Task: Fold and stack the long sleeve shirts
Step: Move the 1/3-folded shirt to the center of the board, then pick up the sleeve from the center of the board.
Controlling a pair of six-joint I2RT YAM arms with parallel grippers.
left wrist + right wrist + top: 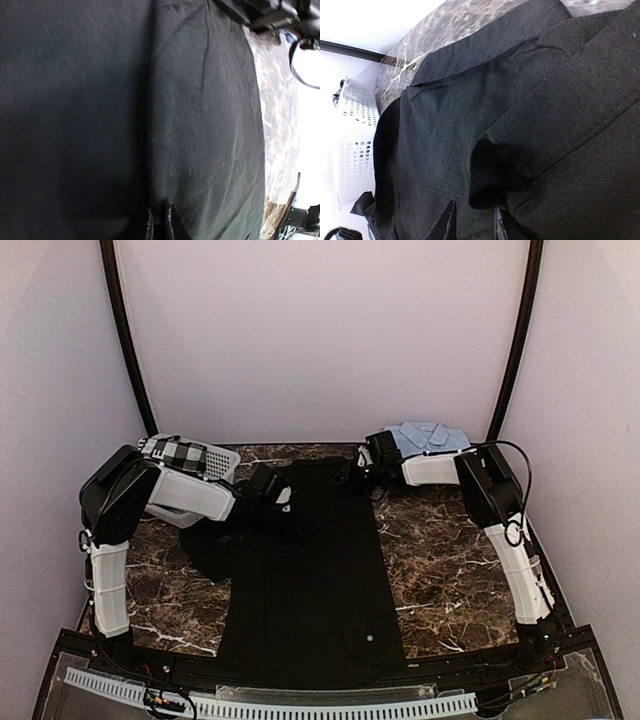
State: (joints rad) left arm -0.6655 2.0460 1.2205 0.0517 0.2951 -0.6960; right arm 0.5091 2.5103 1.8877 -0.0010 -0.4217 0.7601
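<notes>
Tabletop [450, 570]: blue shirt [430, 437] only overhead; left tool [161, 223] pinches black shirt [210, 125]; right tool [475, 224] unclear.

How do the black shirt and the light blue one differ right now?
The black shirt lies spread out across the middle of the table; the light blue shirt sits folded at the far right corner. The black shirt covers far more table than the blue. Both have collars.

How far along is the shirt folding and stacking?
Done: the light blue shirt sits folded at the far right corner.
In hand: the black shirt lies spread out, unfolded. The left tool is pinched shut on its cloth, and the right tool straddles a fold at its far end, grip unclear.
Left: fold the black shirt and stack it with the blue one.
</notes>
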